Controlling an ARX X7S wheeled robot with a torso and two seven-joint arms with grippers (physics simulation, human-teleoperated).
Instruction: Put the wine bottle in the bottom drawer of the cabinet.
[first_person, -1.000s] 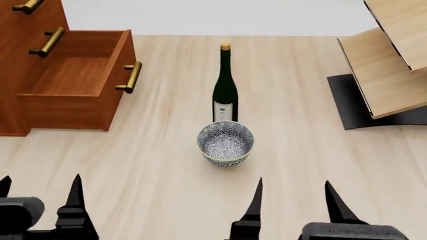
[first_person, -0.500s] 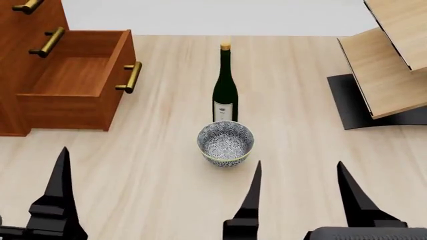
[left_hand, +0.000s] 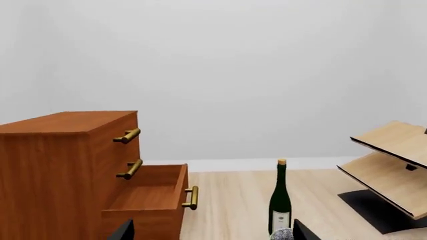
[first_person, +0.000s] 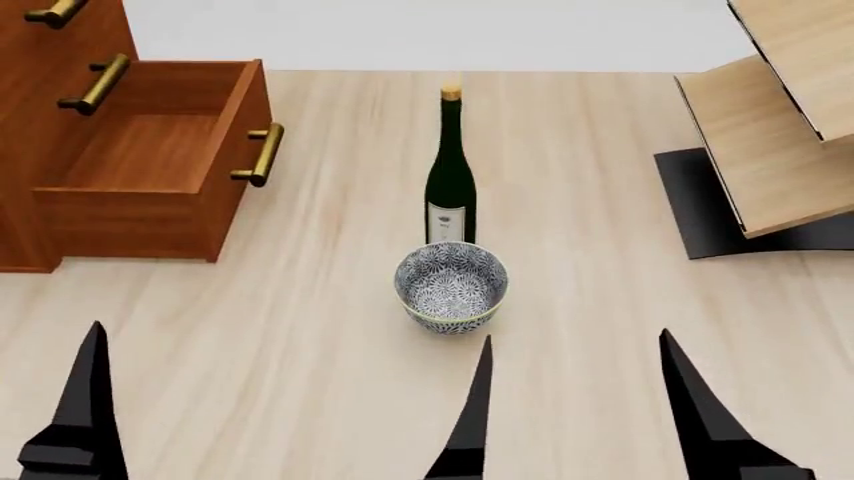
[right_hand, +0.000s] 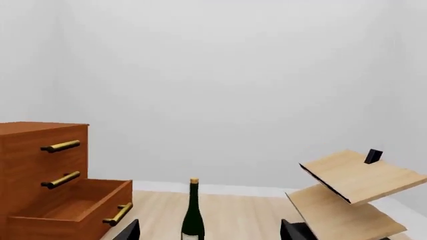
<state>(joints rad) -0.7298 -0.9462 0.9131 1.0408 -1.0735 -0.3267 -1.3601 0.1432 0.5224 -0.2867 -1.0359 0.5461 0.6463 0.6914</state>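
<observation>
Pale wood surface (first_person: 307, 340) carries everything; nearest, the right claw (first_person: 574, 400) has crept forward and spread wider, while the left claw (first_person: 91, 400) shows one finger, its spread unclear. Beyond the bowl (first_person: 451, 285) stands the bottle (first_person: 450, 175), untouched, with the bottom drawer (first_person: 147, 160) open left: the approach has only begun.

Plain pale-grey wall (right_hand: 233, 75), no pattern, w/ white skirting at its foot. Light wood-plank floor (first_person: 267, 330), even soft light. Pale plywood rack (first_person: 787, 120) w/ tilted shelves on a black base (first_person: 701, 205) stands at the right side.
</observation>
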